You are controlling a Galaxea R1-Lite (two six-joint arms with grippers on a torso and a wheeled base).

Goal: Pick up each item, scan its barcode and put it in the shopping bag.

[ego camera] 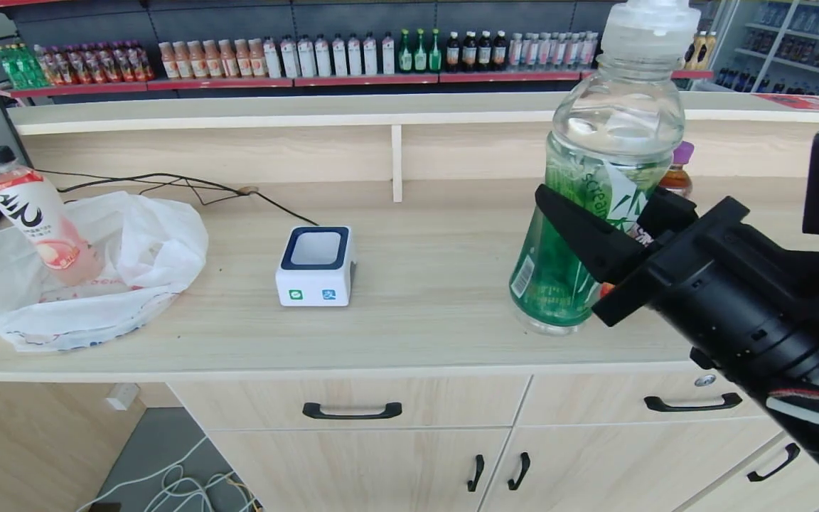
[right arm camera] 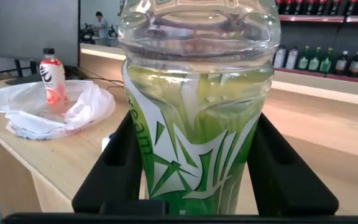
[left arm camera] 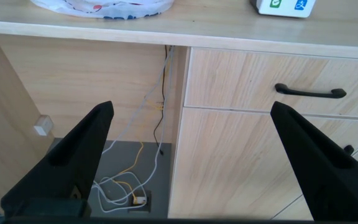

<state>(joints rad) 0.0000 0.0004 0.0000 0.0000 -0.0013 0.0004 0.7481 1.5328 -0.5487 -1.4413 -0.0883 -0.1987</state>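
A clear bottle with a green label [ego camera: 608, 142] is held upright over the counter's right side, with my right gripper [ego camera: 603, 206] shut on its middle. In the right wrist view the green bottle [right arm camera: 197, 124] sits between both black fingers [right arm camera: 114, 168] of the right gripper [right arm camera: 196, 124]. I cannot tell whether its base touches the counter. The white scanner [ego camera: 315, 265] sits mid-counter. At the left a pink drink bottle [ego camera: 40, 217] leans in the white shopping bag [ego camera: 139, 242]. My left gripper [left arm camera: 191, 109] hangs open above counter height, facing the cabinet fronts.
A small purple-capped bottle [ego camera: 678, 171] stands behind the green one. A black cable [ego camera: 168, 181] runs along the counter's back toward the scanner. Drawers with black handles [left arm camera: 309, 92] are under the counter edge. Shelves of drinks [ego camera: 352, 53] line the far wall.
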